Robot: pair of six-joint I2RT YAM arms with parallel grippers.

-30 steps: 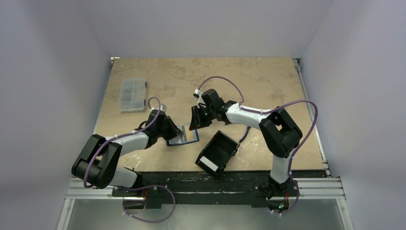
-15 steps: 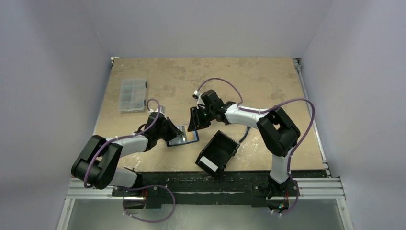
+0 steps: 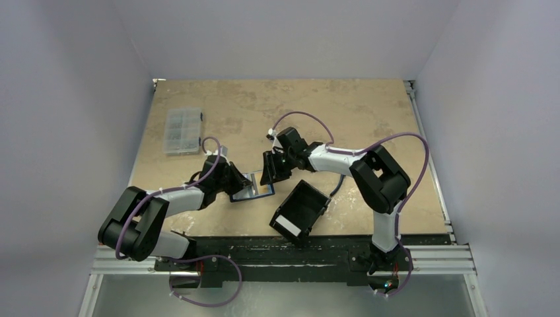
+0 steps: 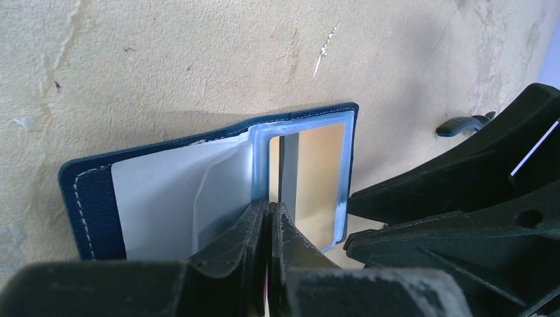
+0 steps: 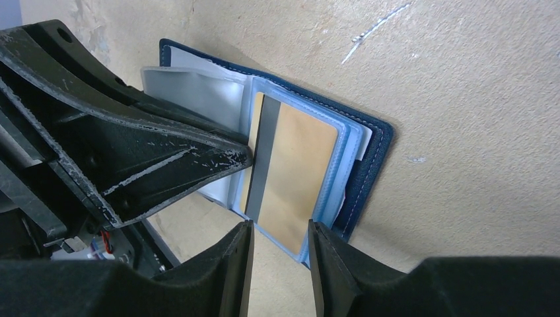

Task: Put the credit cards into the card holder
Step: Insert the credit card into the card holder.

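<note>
Dark navy-blue folding card holder is lying open on the tan table, right at the left claw tips. They're pressed together on its clear sleeve. Tan striped card sits just ahead of the right claw, which is slightly spread and holding nothing.

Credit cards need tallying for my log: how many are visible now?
1: a gold card with a dark stripe, sitting in a clear sleeve of the open card holder. Others may be hidden in the remaining sleeves or the black tray.
</note>
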